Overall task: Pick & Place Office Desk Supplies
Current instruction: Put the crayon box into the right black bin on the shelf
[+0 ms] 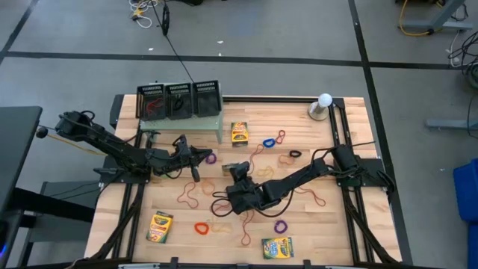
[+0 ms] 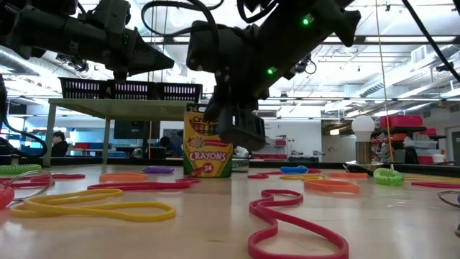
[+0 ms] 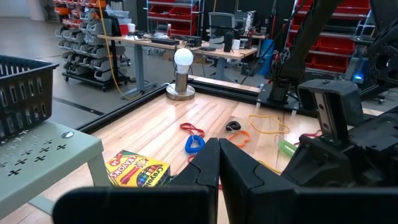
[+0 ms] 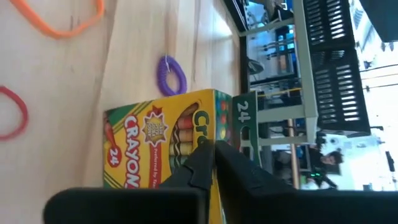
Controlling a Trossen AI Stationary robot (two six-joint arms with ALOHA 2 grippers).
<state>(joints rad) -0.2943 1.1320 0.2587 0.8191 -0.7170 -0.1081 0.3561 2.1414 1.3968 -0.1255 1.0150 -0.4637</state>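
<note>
Little looks finished: rubber bands [image 1: 202, 228] lie scattered over the table [image 1: 351, 232], four crayon boxes [image 1: 239, 133] remain out, and only the leftmost of the far-left mesh trays [image 1: 179, 99] seems to hold some bands; the right gripper [image 1: 237, 173], near the middle, has fingers close together, though whether it grips anything I cannot tell; the left gripper [image 1: 200, 156], fingers together and empty, hovers left of centre.

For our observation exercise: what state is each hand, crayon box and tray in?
left hand: shut, empty, raised
right hand: shut, at the upright crayon box
upright crayon box: standing, open
crayon box near the stand: lying flat
stand: carrying the trays
mesh trays: upright on the stand
</note>
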